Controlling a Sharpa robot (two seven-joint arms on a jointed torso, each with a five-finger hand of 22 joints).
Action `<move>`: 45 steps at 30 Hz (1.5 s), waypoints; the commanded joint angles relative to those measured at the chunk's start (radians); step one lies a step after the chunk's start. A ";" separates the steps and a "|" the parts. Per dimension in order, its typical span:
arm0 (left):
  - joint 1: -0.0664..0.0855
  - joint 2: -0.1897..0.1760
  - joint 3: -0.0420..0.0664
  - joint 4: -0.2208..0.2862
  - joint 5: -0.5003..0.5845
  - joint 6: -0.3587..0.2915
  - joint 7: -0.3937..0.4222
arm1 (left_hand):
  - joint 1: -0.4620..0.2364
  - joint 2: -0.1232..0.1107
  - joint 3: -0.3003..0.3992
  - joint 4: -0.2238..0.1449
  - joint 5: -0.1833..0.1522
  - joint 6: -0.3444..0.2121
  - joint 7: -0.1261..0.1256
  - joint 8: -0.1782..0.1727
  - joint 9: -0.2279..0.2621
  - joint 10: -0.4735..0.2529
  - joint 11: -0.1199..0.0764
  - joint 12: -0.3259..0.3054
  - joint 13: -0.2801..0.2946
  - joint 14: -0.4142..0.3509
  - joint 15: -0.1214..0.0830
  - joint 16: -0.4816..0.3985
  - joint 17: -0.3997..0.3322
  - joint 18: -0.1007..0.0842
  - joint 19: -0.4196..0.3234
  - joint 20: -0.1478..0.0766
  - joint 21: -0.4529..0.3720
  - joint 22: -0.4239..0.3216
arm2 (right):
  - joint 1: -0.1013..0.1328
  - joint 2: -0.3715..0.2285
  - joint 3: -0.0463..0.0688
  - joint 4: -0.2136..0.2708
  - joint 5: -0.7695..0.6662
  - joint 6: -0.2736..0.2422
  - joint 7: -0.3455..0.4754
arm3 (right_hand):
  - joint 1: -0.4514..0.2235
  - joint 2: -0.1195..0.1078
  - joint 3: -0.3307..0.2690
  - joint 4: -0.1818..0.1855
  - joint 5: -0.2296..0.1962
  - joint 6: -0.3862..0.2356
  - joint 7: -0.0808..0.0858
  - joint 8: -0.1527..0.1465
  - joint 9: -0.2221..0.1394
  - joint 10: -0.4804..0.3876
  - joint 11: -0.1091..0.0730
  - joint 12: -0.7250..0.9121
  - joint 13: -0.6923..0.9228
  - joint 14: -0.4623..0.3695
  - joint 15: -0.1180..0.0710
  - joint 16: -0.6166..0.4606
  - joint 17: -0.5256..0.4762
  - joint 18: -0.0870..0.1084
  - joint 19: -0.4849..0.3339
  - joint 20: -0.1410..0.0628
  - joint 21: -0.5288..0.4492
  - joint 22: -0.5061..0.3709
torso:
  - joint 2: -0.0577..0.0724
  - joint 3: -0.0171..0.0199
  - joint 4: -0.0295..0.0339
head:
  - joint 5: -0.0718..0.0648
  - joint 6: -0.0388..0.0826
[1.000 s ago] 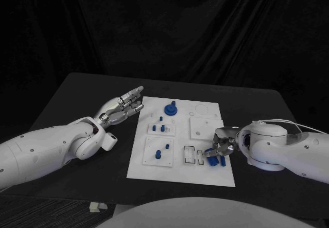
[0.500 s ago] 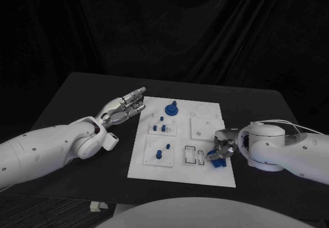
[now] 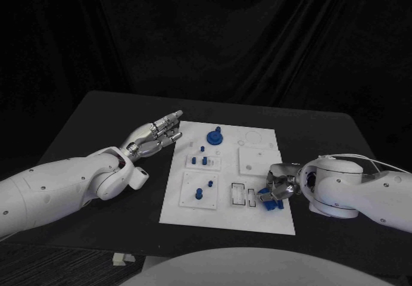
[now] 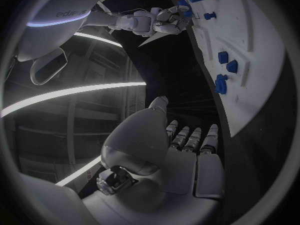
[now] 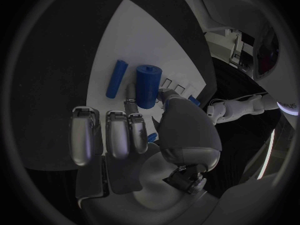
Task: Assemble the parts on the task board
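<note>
R robot hand (image 3: pixel 276 186) is over the near-right part of the task board (image 3: pixel 258 214), pinching a thick blue cylinder (image 5: pixel 147 85) betw. thumb & a finger, other fingers spread. A thinner blue peg (image 5: pixel 116 78) lies flat on the board just beside it. L robot hand (image 3: pixel 157 136) is empty, fingers out straight & close together, at the board's left edge above the black worktop (image 3: pixel 94 119). More blue parts (image 3: pixel 214 138) stand further back on the board.
</note>
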 commanded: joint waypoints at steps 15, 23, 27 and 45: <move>-0.003 0.008 0.001 -0.003 0.006 0.005 0.017 | 0.000 0.001 0.008 0.001 0.006 0.008 -0.002 0.006 0.002 0.003 0.004 0.000 0.002 0.000 0.004 -0.004 -0.001 0.006 0.002 0.009 0.000 0.002 | 0.067 -0.009 0.001 0.029 0.465 -0.195 0.145 | -0.025 0.047 0.222 -0.103 -0.080 -0.028 -0.020 0.105 0.080 0.111 -0.016 0.003 0.263 0.077 -0.011 0.000 0.107 0.000 0.068 -0.009 0.000 0.232 | 0.003 -0.0011 0.0000 | 0.008 0.000; -0.003 0.006 0.001 -0.002 0.006 0.006 0.017 | 0.000 0.001 0.008 0.001 0.006 0.009 -0.004 0.007 0.002 0.003 0.004 0.000 0.002 0.000 0.004 -0.004 -0.001 0.006 0.002 0.009 0.000 0.003 | 0.058 0.024 0.000 -0.009 0.467 -0.174 0.135 | -0.026 0.044 0.218 -0.109 -0.155 -0.049 -0.015 0.098 0.078 0.111 -0.012 0.003 0.263 0.075 -0.008 -0.004 0.098 0.002 0.063 -0.007 -0.009 0.228 | 0.001 0.0001 0.0040 | 0.010 0.000; -0.003 0.005 0.001 -0.002 0.006 0.005 0.016 | 0.000 0.001 0.008 0.001 0.006 0.009 -0.005 0.007 0.002 0.003 0.004 0.000 0.002 0.000 0.004 -0.004 -0.001 0.006 0.003 0.009 0.000 0.003 | 0.047 0.034 0.000 -0.020 0.460 -0.180 0.133 | -0.027 0.043 0.217 -0.109 -0.160 -0.051 -0.014 0.096 0.077 0.111 -0.011 0.003 0.263 0.075 -0.007 -0.005 0.097 0.003 0.062 -0.006 -0.011 0.228 | 0.001 0.0008 0.0001 | 0.013 0.000; -0.004 0.001 0.001 0.001 0.006 0.010 0.013 | 0.000 0.002 0.009 0.001 0.006 0.008 -0.007 0.006 0.002 0.003 0.004 0.000 0.002 0.000 0.004 -0.004 -0.001 0.006 0.004 0.009 0.001 0.004 | 0.007 0.064 0.000 -0.035 0.329 -0.190 0.057 | -0.072 0.041 0.173 -0.079 -0.311 -0.052 -0.001 0.052 0.019 0.111 0.001 0.003 0.263 0.072 0.003 -0.012 0.079 0.007 0.055 0.003 -0.028 0.221 | 0.001 -0.0009 0.0004 | 0.025 0.000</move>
